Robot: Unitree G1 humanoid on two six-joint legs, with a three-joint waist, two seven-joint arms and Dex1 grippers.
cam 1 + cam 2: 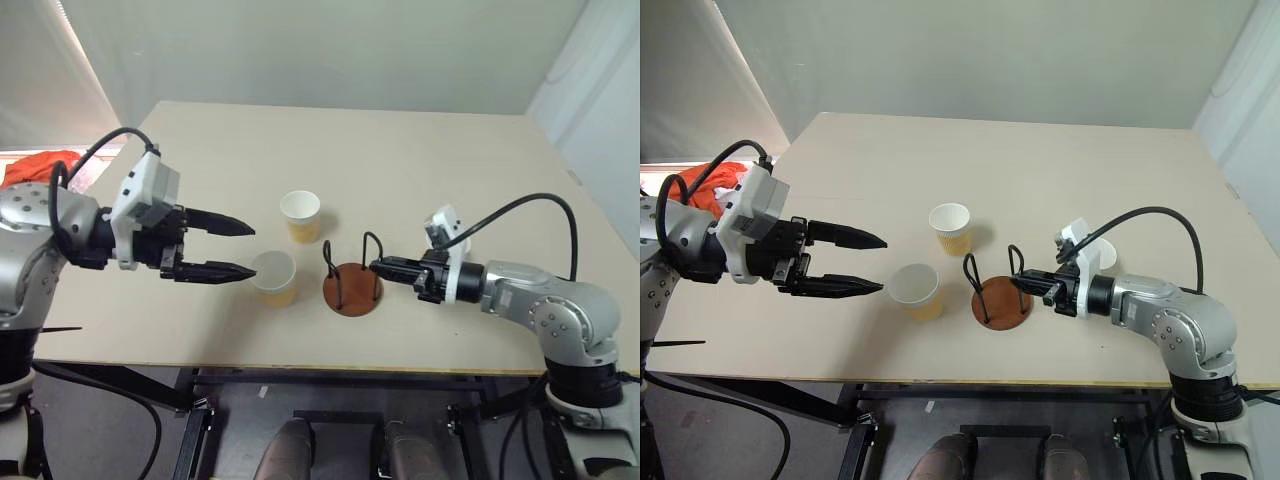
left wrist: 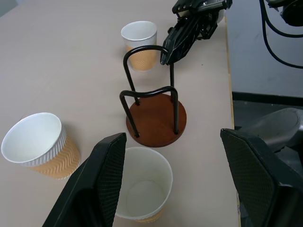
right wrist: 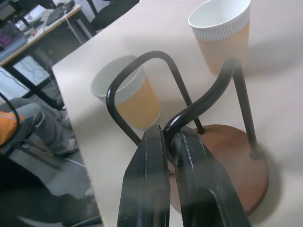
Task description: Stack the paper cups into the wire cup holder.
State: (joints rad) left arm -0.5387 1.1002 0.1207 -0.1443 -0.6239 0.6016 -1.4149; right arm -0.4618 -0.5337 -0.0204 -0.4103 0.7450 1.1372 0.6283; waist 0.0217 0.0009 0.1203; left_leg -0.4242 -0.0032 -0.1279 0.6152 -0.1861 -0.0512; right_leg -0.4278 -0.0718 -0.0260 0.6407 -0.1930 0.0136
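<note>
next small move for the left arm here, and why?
Probably ease the open left gripper forward around the near tan-yellow paper cup and close. Its black fingers sit just short of that cup's rim, the brown-based wire cup holder is empty, and the right gripper is shut on one wire loop, seemingly steadying it.

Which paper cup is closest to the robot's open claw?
The cup right at the left claw's tips, beside the wire holder. The second cup stands farther back on the table, away from both claws.
</note>
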